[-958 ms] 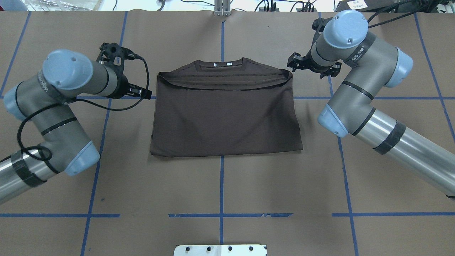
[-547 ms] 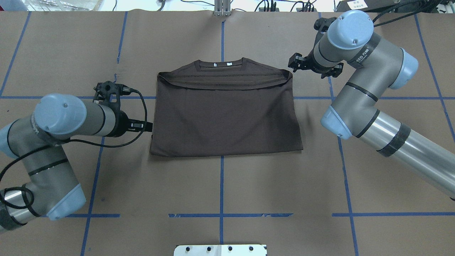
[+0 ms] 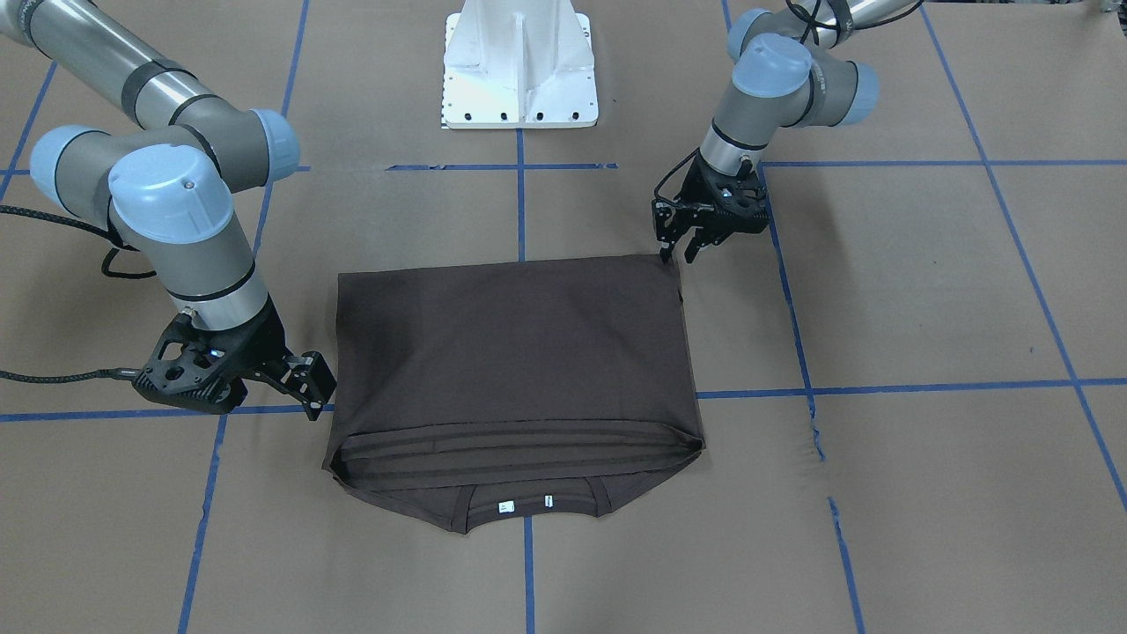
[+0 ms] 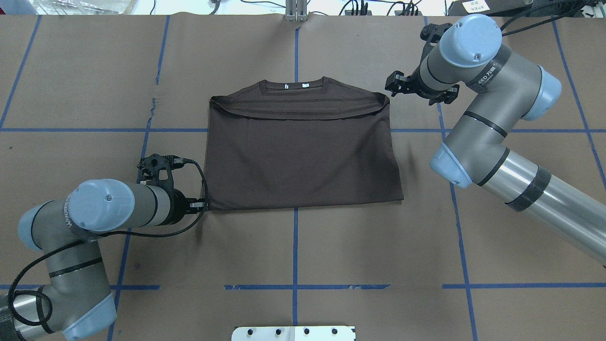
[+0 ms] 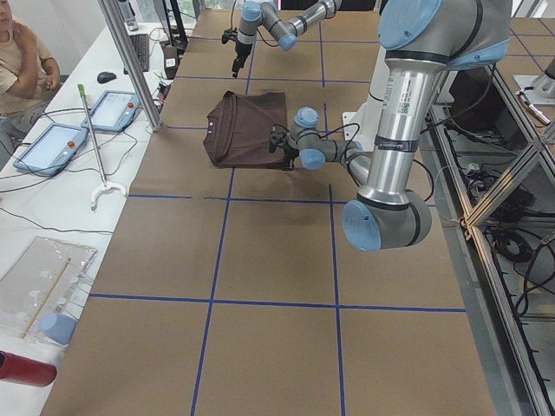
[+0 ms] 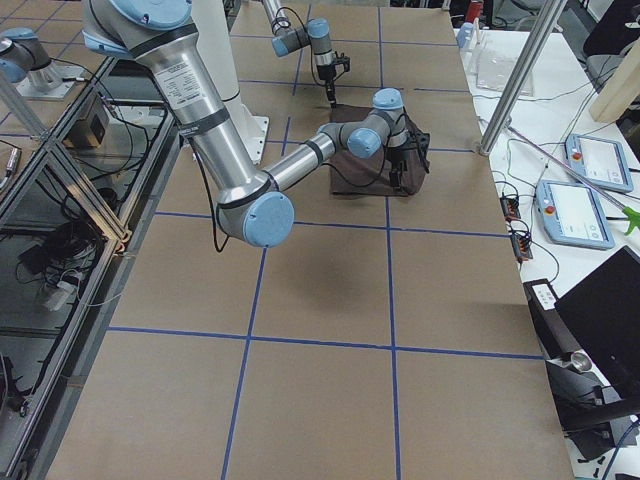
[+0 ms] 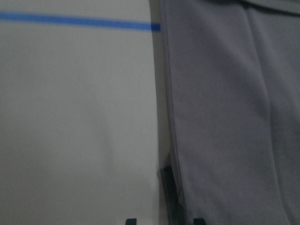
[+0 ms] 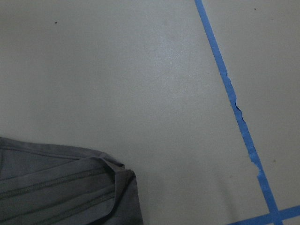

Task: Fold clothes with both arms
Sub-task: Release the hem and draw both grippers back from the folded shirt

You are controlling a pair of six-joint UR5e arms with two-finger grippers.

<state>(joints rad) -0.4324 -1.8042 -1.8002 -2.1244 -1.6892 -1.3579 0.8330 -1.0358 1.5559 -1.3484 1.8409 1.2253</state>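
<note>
The left pincer (image 3: 675, 255) is seen open, its fingers set on either side of the T-shirt's (image 4: 303, 156) side edge, at the corner nearest the robot on its left. It is low over the worktop (image 4: 303, 255), and nothing is gripped yet. The right pincer (image 3: 317, 394) is likewise spread and empty, held just beside the T-shirt's far right corner, at the collar (image 4: 294, 85) end. The T-shirt lies folded flat in the middle of the worktop, with the collar towards the far edge. If the left fingers were closed as placed, only the upper layer might be caught, and the fold would be pulled open. A lift begun from one corner alone, or at unequal pace, would likely skew the stack, and the folded bands near the collar could be dragged out. No container is to be made out on the worktop.
</note>
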